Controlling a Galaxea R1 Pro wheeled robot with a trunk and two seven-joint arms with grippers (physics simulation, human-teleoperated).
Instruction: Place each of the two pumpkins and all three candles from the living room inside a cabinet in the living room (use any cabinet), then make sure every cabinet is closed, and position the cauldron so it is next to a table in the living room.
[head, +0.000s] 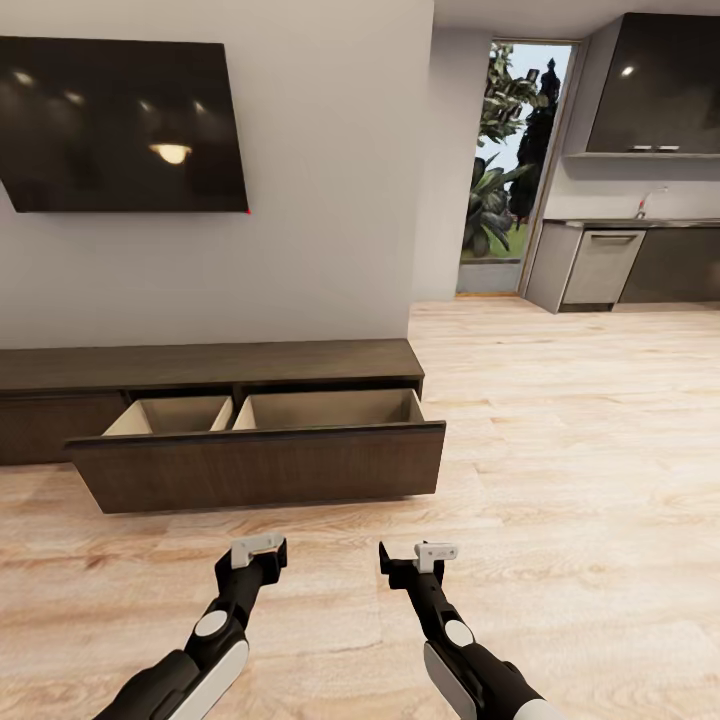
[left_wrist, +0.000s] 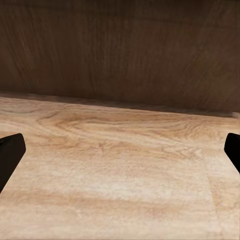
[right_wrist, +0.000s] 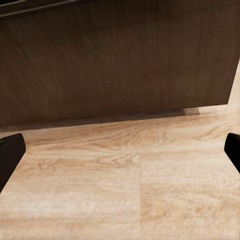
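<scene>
The long dark-brown cabinet (head: 200, 365) stands against the wall ahead. Its right front (head: 260, 465) is pulled out as a drawer, showing two beige compartments (head: 325, 408) with nothing visible inside. My left gripper (head: 262, 555) and right gripper (head: 405, 560) hang low over the floor just short of that front, both open and holding nothing. In the left wrist view the left gripper (left_wrist: 120, 160) faces the brown front (left_wrist: 120, 50) across bare floor. The right gripper (right_wrist: 120, 157) faces the front's right end (right_wrist: 125, 60). Pumpkins, candles, cauldron and table are out of view.
A dark TV (head: 120, 125) hangs above the cabinet. Light wooden floor (head: 560, 450) stretches to the right toward a glass doorway (head: 510, 170) and a kitchen counter with a dishwasher (head: 600, 265).
</scene>
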